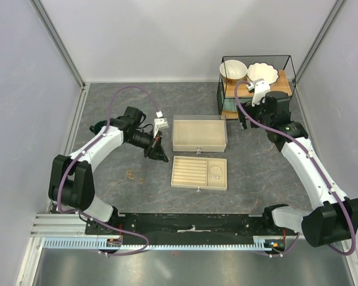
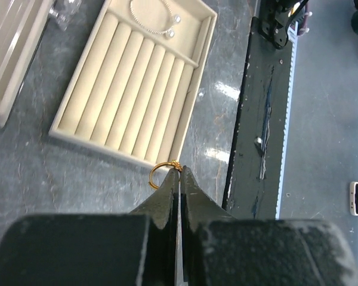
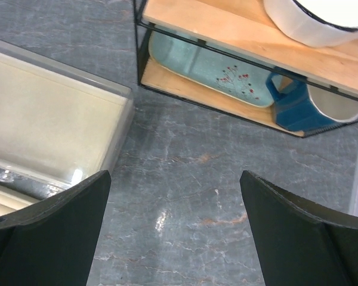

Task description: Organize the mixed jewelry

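On your left gripper [image 2: 179, 169] the jaws pinch one small gold wire ring [image 2: 157, 176] just beside the beige slotted tray [image 2: 107, 149], not yet slotted. The thin silvery hoop [image 2: 148, 30] already lies in its end compartment. Three gold-brown rings [image 1: 131, 174] wait on the grey worktop [image 1: 250, 173]. The right gripper [image 3: 174, 179] has its jaws spread, empty.
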Robot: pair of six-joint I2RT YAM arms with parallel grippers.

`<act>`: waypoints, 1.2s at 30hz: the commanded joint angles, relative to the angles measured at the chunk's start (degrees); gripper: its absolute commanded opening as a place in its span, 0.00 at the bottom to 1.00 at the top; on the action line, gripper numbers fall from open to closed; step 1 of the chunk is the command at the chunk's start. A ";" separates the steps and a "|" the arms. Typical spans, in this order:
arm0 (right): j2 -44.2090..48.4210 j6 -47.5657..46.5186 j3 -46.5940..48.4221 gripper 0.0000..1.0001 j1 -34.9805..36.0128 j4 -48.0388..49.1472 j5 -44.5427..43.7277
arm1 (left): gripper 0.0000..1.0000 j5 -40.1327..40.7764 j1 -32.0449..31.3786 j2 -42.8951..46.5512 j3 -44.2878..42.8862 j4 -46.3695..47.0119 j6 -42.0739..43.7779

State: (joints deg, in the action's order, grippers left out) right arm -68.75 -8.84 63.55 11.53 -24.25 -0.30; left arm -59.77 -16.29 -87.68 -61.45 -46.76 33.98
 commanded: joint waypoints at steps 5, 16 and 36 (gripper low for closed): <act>-2.26 -2.41 7.20 0.98 0.95 -4.22 25.54 | 0.01 -3.24 -7.07 1.99 -9.90 7.92 -10.77; 3.71 -8.91 5.09 0.89 10.09 -5.28 36.68 | 0.01 -19.33 -11.12 -1.18 -17.65 8.44 -13.94; 1.17 -38.17 10.89 0.69 24.58 -21.19 25.79 | 0.01 -14.77 -13.76 -6.80 -24.94 -19.39 3.10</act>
State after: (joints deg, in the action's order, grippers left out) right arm -66.39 -40.07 70.06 33.58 -42.41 29.15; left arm -75.29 -29.67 -93.86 -83.20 -57.47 30.28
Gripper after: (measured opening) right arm 0.692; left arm 0.025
